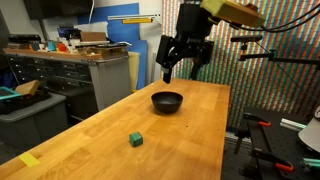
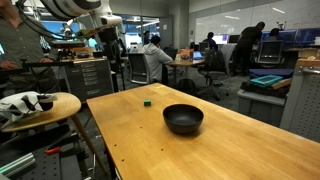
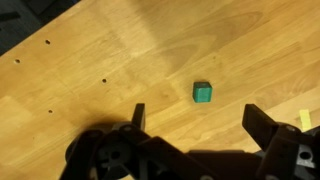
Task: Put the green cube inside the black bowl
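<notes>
Nothing done yet. Green cube (image 3: 203, 93) sits on the tabletop (image 1: 190, 140) near one end edge, well apart from the empty black bowl (image 1: 167, 101). Fingers (image 3: 258, 120) spread wide, holding nothing. Grasp, carry and drop all remain.

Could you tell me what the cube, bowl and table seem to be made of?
Cube: matte, even green; painted wood or plastic, cannot tell which. Bowl: black with a faint sheen at the rim; probably plastic or glazed ceramic. Table: wood, with visible grain and joined strips under a smooth finish.
</notes>
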Controlling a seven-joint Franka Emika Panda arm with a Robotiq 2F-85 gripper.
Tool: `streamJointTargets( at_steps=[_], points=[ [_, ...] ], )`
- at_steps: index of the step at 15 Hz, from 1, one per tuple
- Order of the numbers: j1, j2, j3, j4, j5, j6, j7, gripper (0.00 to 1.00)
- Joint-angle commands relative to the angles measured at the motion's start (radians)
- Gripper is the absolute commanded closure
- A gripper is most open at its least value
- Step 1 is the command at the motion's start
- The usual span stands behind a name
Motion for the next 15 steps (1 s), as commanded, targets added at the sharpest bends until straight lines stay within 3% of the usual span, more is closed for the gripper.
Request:
streamJointTargets(
  at_steps=[1, 4, 15],
  points=[
    [0.007, 0.106, -0.026, 0.088, -0.159, 0.011, 0.039, 0.0],
    [0.029, 0.19, -0.06, 0.161, -0.205, -0.003, 0.029, 0.0],
    [0.148, 0.482, -0.186, 0.365, -0.146, 0.078, 0.0, 0.0]
  ],
)
